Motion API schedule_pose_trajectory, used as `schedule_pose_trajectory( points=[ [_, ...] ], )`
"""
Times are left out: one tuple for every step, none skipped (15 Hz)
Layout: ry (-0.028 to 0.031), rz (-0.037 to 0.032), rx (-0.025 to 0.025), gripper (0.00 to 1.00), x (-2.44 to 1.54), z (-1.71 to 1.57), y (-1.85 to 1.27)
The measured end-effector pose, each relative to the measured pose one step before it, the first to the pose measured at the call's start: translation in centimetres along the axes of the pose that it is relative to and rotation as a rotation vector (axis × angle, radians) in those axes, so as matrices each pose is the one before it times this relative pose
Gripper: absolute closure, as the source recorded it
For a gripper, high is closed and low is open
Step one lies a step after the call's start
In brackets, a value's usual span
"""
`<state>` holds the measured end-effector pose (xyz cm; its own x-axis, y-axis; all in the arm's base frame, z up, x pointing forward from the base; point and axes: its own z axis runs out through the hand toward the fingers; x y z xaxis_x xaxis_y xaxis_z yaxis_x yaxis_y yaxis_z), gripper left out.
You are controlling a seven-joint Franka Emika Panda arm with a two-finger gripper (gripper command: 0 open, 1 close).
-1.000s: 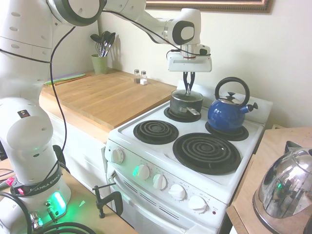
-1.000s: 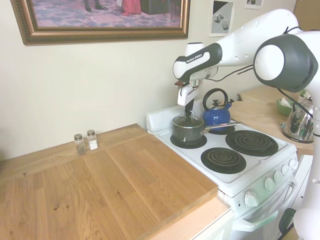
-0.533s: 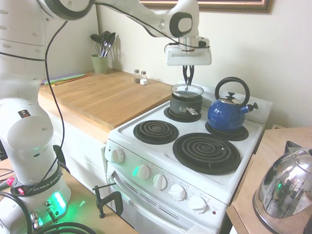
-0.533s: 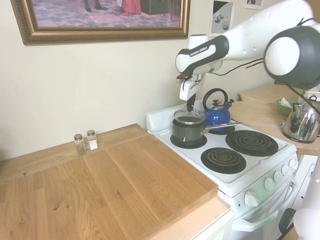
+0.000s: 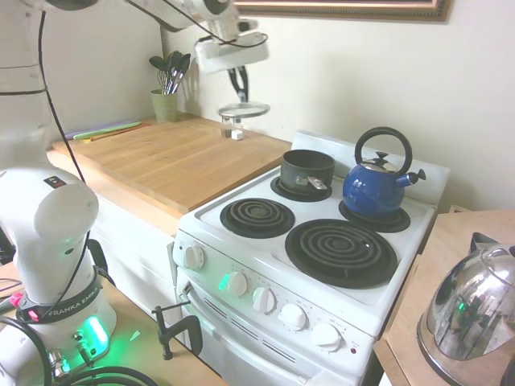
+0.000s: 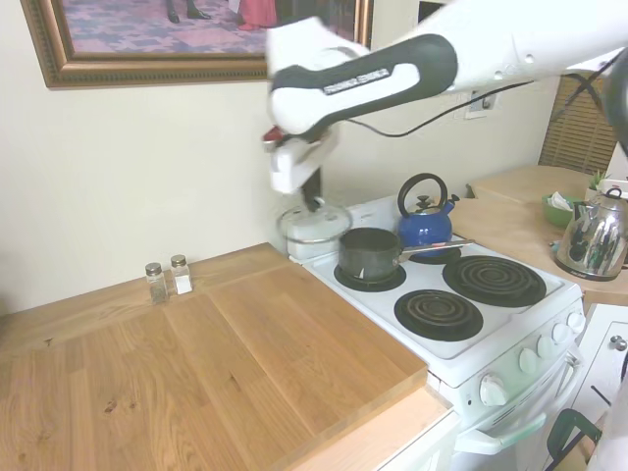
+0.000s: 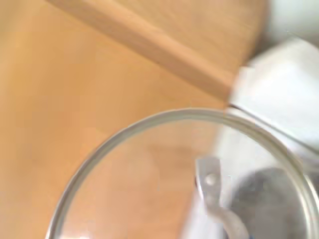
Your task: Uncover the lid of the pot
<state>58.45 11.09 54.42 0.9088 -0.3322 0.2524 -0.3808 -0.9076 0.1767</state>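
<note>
Lid (image 5: pixel 244 110) hangs level from my gripper (image 5: pixel 241 87), fingers closed on its silver loop handle so the glass cannot tip or slide. I hold it in the air, above the wooden counter (image 5: pixel 173 158) beside the stove (image 5: pixel 322 281) and well apart from the pot (image 5: pixel 306 170). That pot sits open on its rear burner, next to the blue kettle (image 5: pixel 378 185). Judged from this, uncovering is done; a flat spot on the counter would suit setting it down.

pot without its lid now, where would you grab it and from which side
The pot sits open on the back burner. Judging by shape, grip its long silver handle, coming from above on the stove-front side; the blue kettle crowds the other flank.
</note>
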Motion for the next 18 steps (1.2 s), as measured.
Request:
schedule_pose_trajectory(
  points=[
    [-0.02081, 0.01833, -0.00857, 1.0, -0.013, 0.254, -2.293],
    [-0.02099, 0.02278, -0.00872, 1.0, 0.345, 0.868, -1.877],
    [-0.01756, 0.02095, -0.00789, 1.0, 0.595, 1.324, -1.607],
    [-0.01569, 0.01445, -0.00761, 1.0, 0.569, 1.584, -1.209],
    [-0.01686, 0.01057, -0.00951, 1.0, 0.646, 1.939, -0.735],
    [-0.01687, 0.00794, -0.00758, 1.0, 0.624, 2.056, -0.4],
    [-0.00989, 0.00526, 0.00189, 1.0, 0.48, 1.873, -0.313],
    [-0.0045, 0.00053, 0.00725, 1.0, 0.134, 1.613, -0.284],
    [-0.00139, -0.00704, 0.0066, 1.0, -0.329, 1.44, -0.269],
    [-0.00168, -0.01123, 0.00389, 1.0, -0.622, 1.298, -0.279],
    [-0.00173, -0.01001, 0.00286, 1.0, -0.696, 1.01, -0.189],
    [0.00136, -0.00634, 0.00492, 1.0, -0.712, 0.657, -0.087],
    [0.00754, -0.00517, 0.00866, 1.0, -0.623, 0.141, 0.06],
    [0.00064, -0.00354, 0.00088, 1.0, -0.611, -0.014, 0.169],
    [0.00002, -0.00127, 0.00007, 0.0, -0.465, -0.001, 0.178],
    [-0.00109, -0.00063, -0.00151, 0.0, -0.246, -0.032, 0.095],
    [-0.00095, -0.00044, -0.00117, 0.0, -0.134, -0.003, 0.061],
    [-0.00041, 0.00012, -0.00058, 0.0, -0.029, 0.014, 0.04]
  ],
)
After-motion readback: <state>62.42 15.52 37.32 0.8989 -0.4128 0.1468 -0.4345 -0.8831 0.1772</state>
